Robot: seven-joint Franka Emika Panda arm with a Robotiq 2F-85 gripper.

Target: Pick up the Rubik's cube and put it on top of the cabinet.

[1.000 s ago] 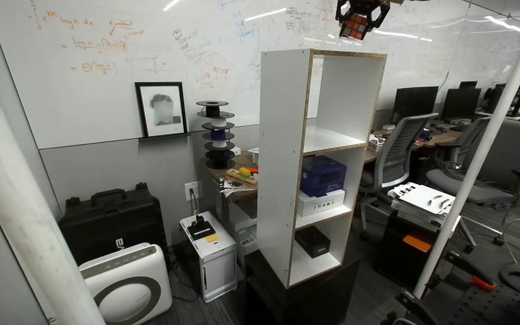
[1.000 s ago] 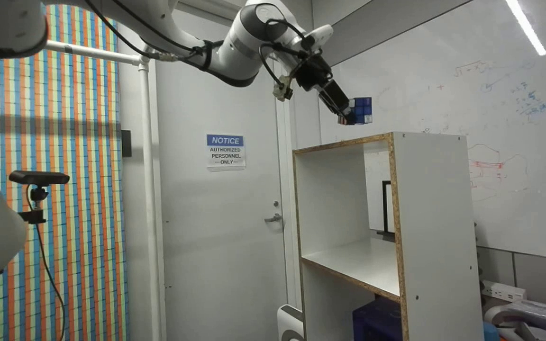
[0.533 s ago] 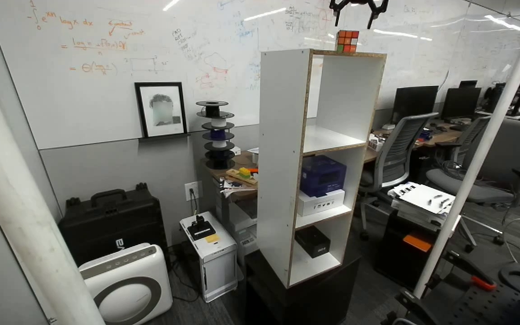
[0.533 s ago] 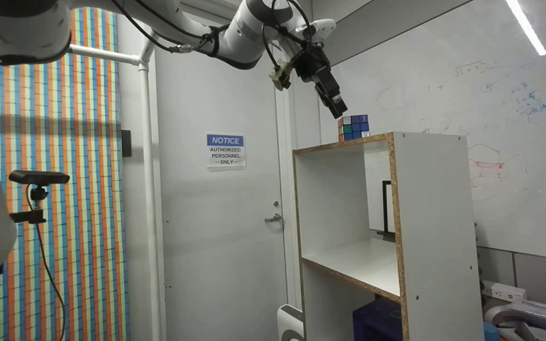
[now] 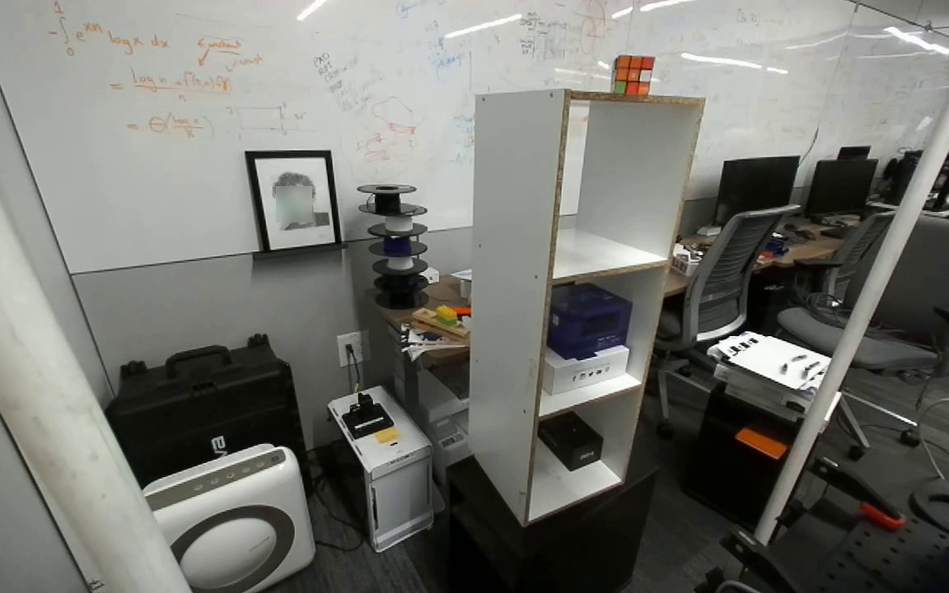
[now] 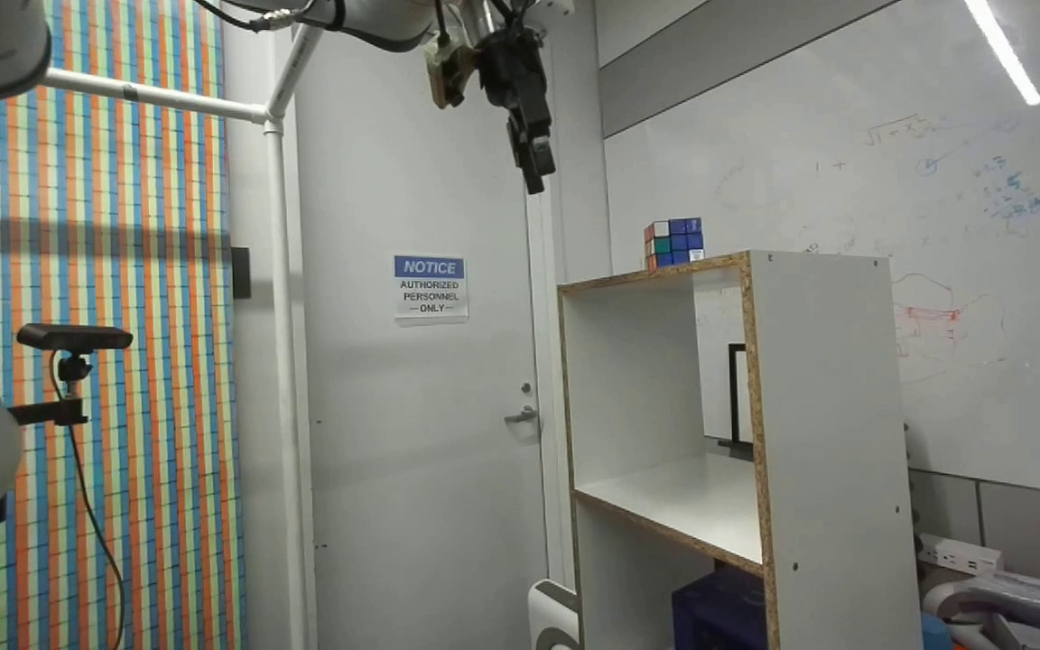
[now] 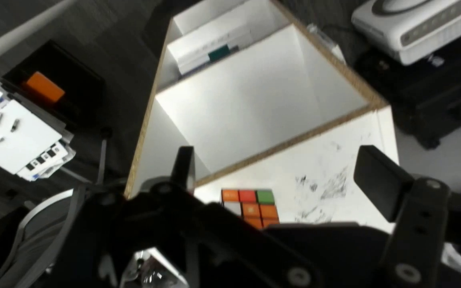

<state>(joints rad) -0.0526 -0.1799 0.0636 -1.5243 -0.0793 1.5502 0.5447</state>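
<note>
The Rubik's cube [image 5: 633, 75] rests on top of the white cabinet [image 5: 516, 247], near its front edge. Blue faces of the cube [image 6: 686, 240] show in an exterior view, above the board edge of the cabinet [image 6: 831, 406]. My gripper [image 6: 534, 188] hangs up and to the left of the cube there, clear of it. In the wrist view the jaws stand wide apart with nothing held, and the gripper [image 7: 280, 172] points down over the cabinet's top. Part of the cube [image 7: 251, 209] is hidden behind a dark finger link.
A blue object [image 5: 590, 321] on a white box [image 5: 586, 371] fills the middle bay. A black box [image 5: 571, 441] lies in the bottom bay. A white pole [image 5: 878, 288] slants at the right. A camera [image 6: 75, 338] is mounted near the striped wall.
A second ago the cube was in my gripper above the cabinet; it has been let go and sits on the top. The gripper has opened and drawn back up, away from the cabinet.
</note>
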